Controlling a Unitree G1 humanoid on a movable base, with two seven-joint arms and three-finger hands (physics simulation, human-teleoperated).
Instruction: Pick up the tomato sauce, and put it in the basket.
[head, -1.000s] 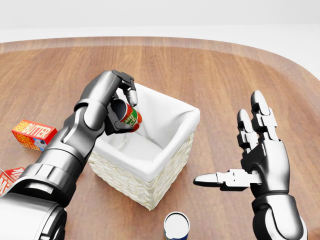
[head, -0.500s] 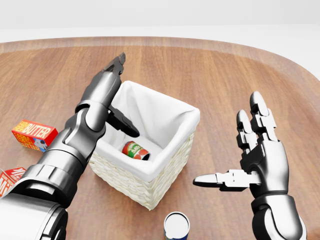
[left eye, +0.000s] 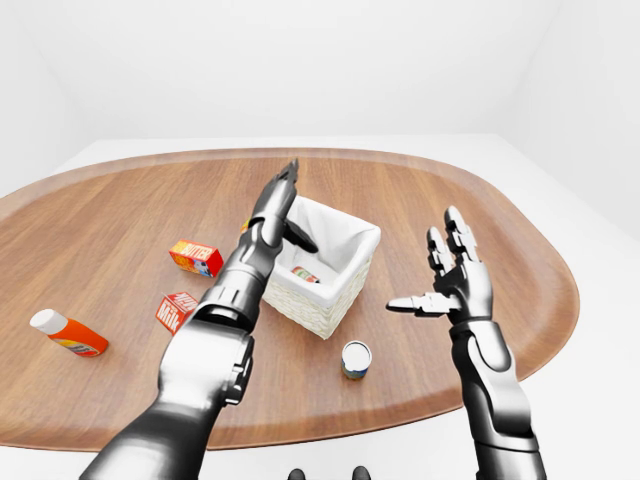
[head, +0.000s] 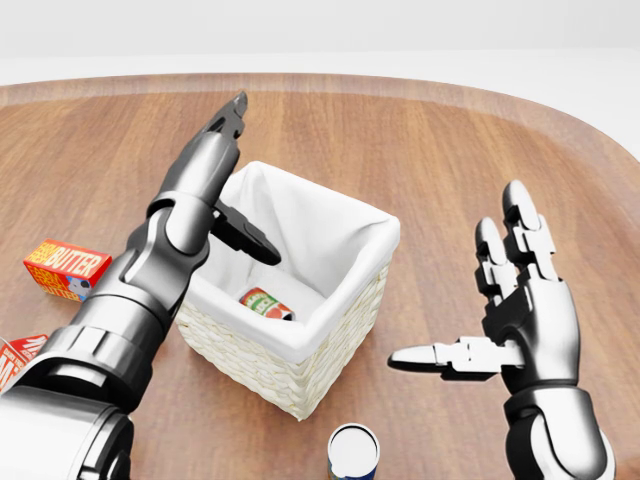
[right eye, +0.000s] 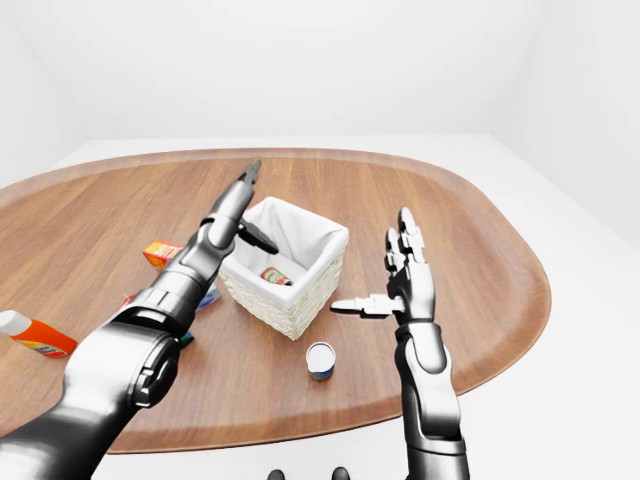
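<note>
The tomato sauce can (head: 264, 303), red with a green label, lies on its side at the bottom of the white wicker basket (head: 340, 318) with its white cloth liner. My left hand (head: 240, 180) is open above the basket's left rim, with its fingers (head: 232, 115) stretched up and away and its thumb (head: 250, 240) pointing over the liner. It holds nothing. My right hand (head: 470, 290) is open and empty to the right of the basket, palm turned toward it and thumb out.
A tin can with a white lid (head: 353, 452) stands just below the basket. A butter box (head: 65, 268) and a milk carton (left eye: 177, 308) lie to the left. An orange bottle (left eye: 68, 333) lies at the far left. The oval wooden table (left eye: 120, 210) ends near the view's bottom.
My left hand held the can over the basket, then opened. The can dropped in and rolled slightly to the left. The hand's fingers straightened. The right hand has not moved.
</note>
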